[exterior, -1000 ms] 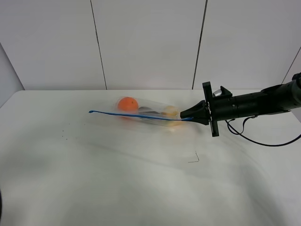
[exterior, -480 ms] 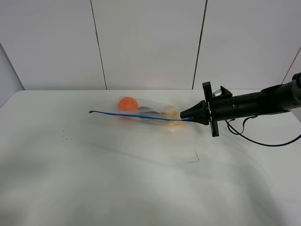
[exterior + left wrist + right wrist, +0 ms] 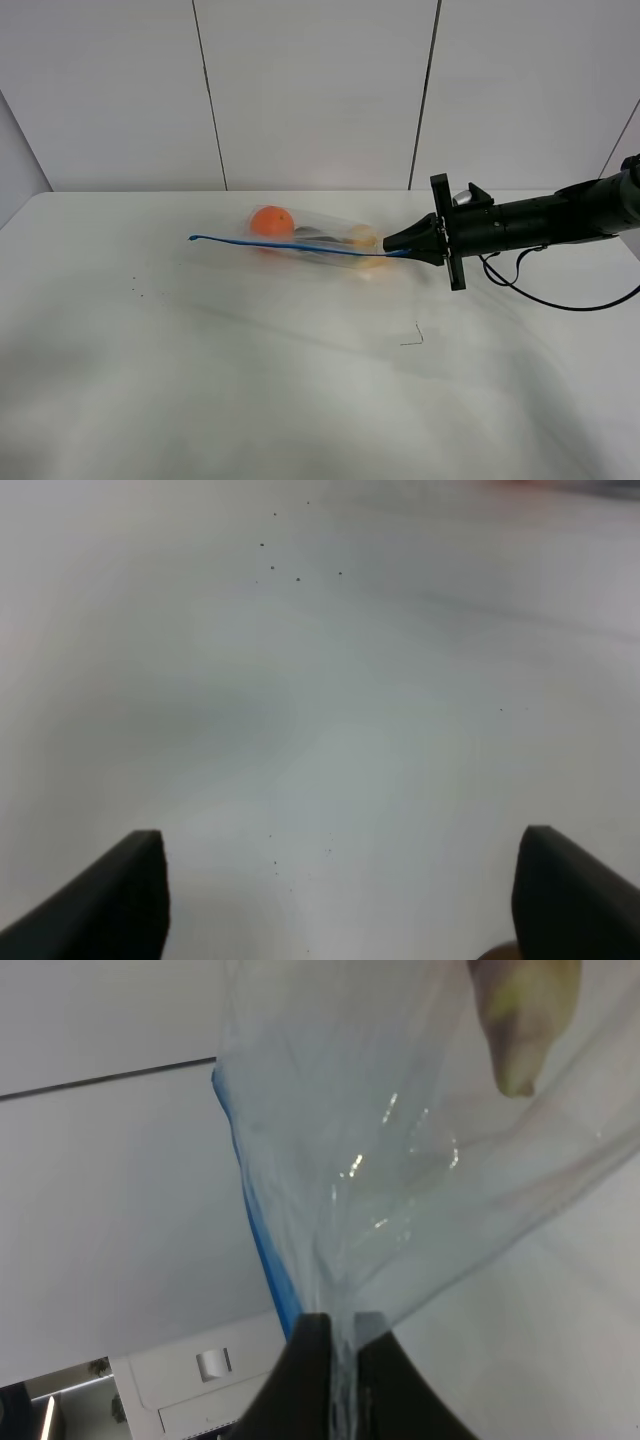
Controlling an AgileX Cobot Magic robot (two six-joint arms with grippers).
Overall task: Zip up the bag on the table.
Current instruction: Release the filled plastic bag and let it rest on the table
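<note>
The clear bag (image 3: 310,238) lies on the white table (image 3: 250,380), with an orange (image 3: 272,221), a dark eggplant (image 3: 315,236) and a yellow pear (image 3: 362,238) inside. Its blue zipper strip (image 3: 290,245) runs along the near edge. My right gripper (image 3: 400,246) is shut on the bag's right end at the strip. The right wrist view shows the gripper (image 3: 340,1325) pinching the plastic (image 3: 380,1160) beside the blue strip (image 3: 262,1240), with the pear (image 3: 525,1020) beyond. My left gripper (image 3: 340,835) is open and empty over bare table (image 3: 330,680), out of the exterior view.
A small dark bent mark (image 3: 412,338) lies on the table in front of the right gripper. Tiny dark specks (image 3: 135,290) sit at the left. The right arm's black cable (image 3: 540,292) hangs below it. A panelled wall stands behind the table's far edge.
A dark shape at the bottom-left corner of the exterior view has left the frame. The bag and the right gripper have stayed almost still.
</note>
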